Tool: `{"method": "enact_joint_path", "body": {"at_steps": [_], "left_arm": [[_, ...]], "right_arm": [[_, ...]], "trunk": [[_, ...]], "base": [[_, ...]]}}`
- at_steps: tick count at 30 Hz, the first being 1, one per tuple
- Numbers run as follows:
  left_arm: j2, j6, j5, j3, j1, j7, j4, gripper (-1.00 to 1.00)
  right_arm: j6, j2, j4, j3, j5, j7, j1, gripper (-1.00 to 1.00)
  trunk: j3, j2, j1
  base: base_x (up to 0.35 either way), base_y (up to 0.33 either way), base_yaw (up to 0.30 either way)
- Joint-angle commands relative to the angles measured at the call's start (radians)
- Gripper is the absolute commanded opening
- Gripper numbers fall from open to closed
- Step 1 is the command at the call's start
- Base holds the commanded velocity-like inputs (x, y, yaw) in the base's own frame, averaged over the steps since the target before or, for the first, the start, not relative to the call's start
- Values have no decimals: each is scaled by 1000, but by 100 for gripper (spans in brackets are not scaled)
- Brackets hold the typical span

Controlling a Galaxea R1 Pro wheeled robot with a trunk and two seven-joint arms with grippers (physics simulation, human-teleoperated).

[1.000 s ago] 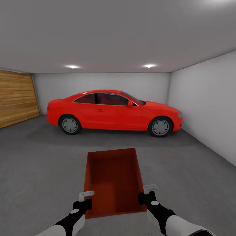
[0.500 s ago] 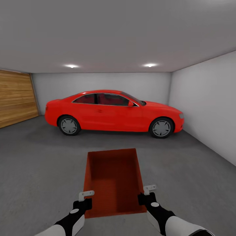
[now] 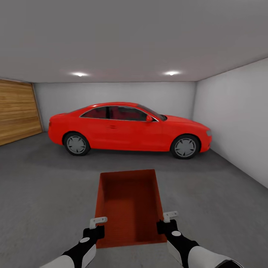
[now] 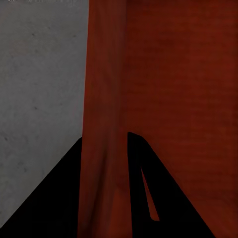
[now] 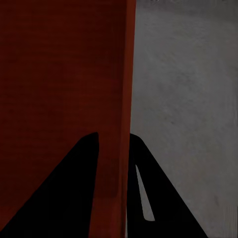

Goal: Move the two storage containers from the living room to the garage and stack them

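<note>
While the storage container hangs between both arms above the garage floor, the step in hand looks like carrying it to a drop spot, then lowering it. Only one red-orange bin in view; judged the first of the pair to be set down, though that cannot be confirmed from here.

Doing it well, as a judgement: pick open concrete well short of the red car and away from the white wall on the robot's right, leaving room to approach again for the stack. Lower both arms together so the bin stays level; a lag on one side would tilt it or twist a wall out of a pinch. Release only once the base sits flat on the floor.

Left gripper: clamped on the bin's left long wall near the close end. Left wrist view shows the wall running between the two dark fingers, one outside, one inside, narrow gap taken up by the wall.

Right gripper: same hold on the right long wall. Right wrist view has the wall edge pinched between the fingers, grey concrete beyond.

Bin open-topped, empty, long axis pointing toward the car. Wood-panelled door at far left.
</note>
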Motion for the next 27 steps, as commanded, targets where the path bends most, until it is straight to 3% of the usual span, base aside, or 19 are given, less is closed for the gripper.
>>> {"method": "enact_joint_path", "body": {"at_steps": [1, 4, 5, 27], "left_arm": [[-1, -1, 13, -3, -1, 4, 2, -100], [-1, -1, 13, -3, -1, 3, 2, -100], [-1, -1, 13, 39, -1, 3, 2, -100], [-1, -1, 16, 39, -1, -2, 2, -100]], "right_arm": [[-1, 6, -5, 3, -3, 2, -1, -100], [-1, 6, -5, 20, -21, 1, -1, -100], [-1, 23, -36, -120, 124, 2, -1, -100], [-1, 24, -36, -120, 123, -6, -1, -100]], "trunk": [[-2, -2, 1], [-2, -2, 1], [-2, -2, 1], [-2, -2, 1]], "base": [[322, 0, 0], [322, 0, 0], [322, 0, 0], [322, 0, 0]]}}
